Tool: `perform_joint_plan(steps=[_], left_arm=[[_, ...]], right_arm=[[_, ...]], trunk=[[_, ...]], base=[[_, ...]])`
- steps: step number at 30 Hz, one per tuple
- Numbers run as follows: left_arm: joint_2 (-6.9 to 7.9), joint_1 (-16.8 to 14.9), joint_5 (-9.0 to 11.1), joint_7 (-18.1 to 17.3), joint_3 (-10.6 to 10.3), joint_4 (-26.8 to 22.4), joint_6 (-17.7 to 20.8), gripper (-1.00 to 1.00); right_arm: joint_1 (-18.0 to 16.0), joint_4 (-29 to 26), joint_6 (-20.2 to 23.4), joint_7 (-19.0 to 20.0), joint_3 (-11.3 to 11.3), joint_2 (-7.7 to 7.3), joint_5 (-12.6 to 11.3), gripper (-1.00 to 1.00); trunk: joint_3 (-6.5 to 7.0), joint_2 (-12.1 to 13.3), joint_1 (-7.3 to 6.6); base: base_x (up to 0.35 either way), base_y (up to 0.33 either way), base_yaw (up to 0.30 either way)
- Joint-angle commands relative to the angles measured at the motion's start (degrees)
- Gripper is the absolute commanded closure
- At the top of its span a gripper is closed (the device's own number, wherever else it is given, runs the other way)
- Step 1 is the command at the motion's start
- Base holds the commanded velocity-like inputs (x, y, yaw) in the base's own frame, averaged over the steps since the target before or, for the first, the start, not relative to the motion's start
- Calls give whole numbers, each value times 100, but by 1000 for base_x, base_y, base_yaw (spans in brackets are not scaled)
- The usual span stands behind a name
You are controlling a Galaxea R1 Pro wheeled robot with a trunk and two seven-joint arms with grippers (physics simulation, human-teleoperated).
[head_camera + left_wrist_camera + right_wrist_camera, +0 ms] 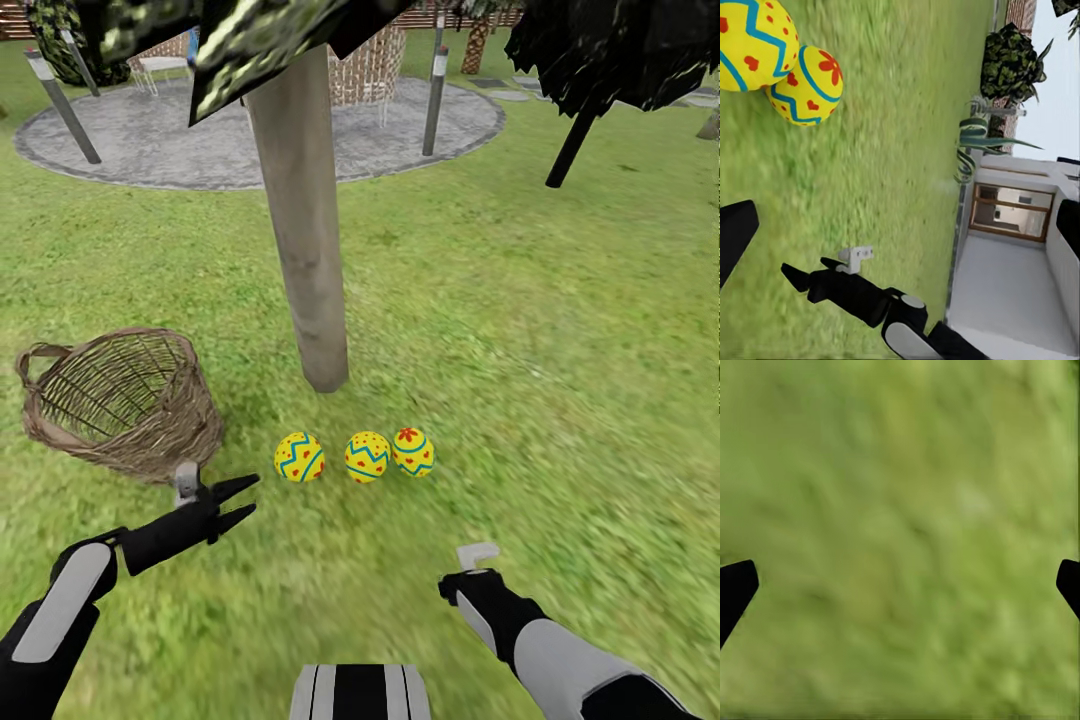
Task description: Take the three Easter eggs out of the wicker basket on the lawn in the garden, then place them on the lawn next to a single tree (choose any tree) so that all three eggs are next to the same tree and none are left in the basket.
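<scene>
Three Easter eggs, yellow with red and blue patterns, lie in a row on the lawn (pixel 520 330): one (pixel 299 457), a second (pixel 367 457) and a third (pixel 413 451). They rest just in front of the tree's pale trunk (pixel 310 250). The wicker basket (pixel 170 420) stands tilted to their left, and nothing shows inside it. My left gripper (pixel 252 500) hovers open beside the basket, a short way left of the eggs, holding nothing. Its wrist view catches two eggs (pixel 754 45) (pixel 806 86). My right gripper (pixel 900 585) is open wide over bare grass, below and to the right of the eggs.
A grey paved circle (pixel 250 140) with posts (pixel 65 105) (pixel 435 100) lies beyond the tree. A thin dark trunk (pixel 570 150) leans at the back right. The left wrist view shows a white house (pixel 1020 225) and a bush (pixel 1012 67).
</scene>
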Motion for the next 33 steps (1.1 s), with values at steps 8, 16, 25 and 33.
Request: perform_joint_plan(steps=[8, 16, 25, 33], left_arm=[[5, -8, -434, -50, 188, 1, 15, -100], [220, -16, -1286, 26, 296, 436, 19, -100], [421, -16, -1415, 4, 274, 1341, -46, -100], [393, -16, -1658, 8, 248, 1431, -51, -100]], right_arm=[[3, -19, -1, -42, 49, 53, -54, -100], [403, -6, -931, -40, 49, 57, -60, -100], [625, -5, -1169, -42, 51, 177, -66, -100], [653, -5, -1172, -42, 49, 188, -65, -100]], trunk=[[175, 10, -21], [335, 174, -119], [497, 535, -317], [640, 856, -492]], base=[[0, 0, 0], [0, 0, 0], [0, 0, 0], [0, 0, 0]])
